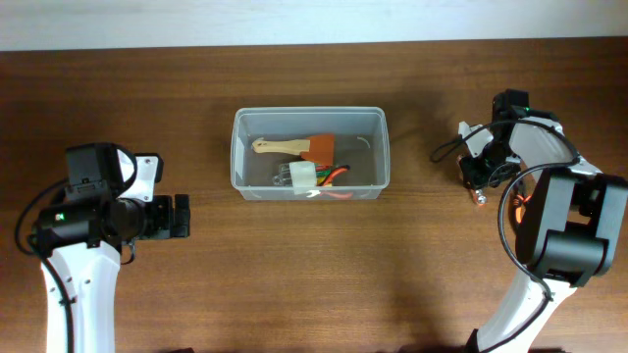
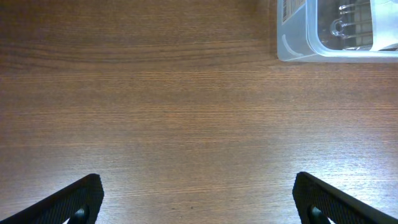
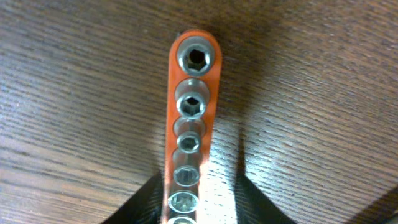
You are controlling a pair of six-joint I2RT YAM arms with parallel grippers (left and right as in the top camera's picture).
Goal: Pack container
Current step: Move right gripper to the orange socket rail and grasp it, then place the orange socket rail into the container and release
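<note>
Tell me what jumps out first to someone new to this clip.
An orange plastic rail of shiny metal sockets fills the right wrist view, running lengthwise between the fingers of the right claw. Overhead, the clear rectangular plastic container sits at centre, holding a wooden-handled brush and other small tools, while the left claw hangs open at the left.

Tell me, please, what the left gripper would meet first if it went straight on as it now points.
Probably only bare table: the left gripper aims just beside the container. Its open finger on that side might clip the near corner; depth is unclear.
</note>
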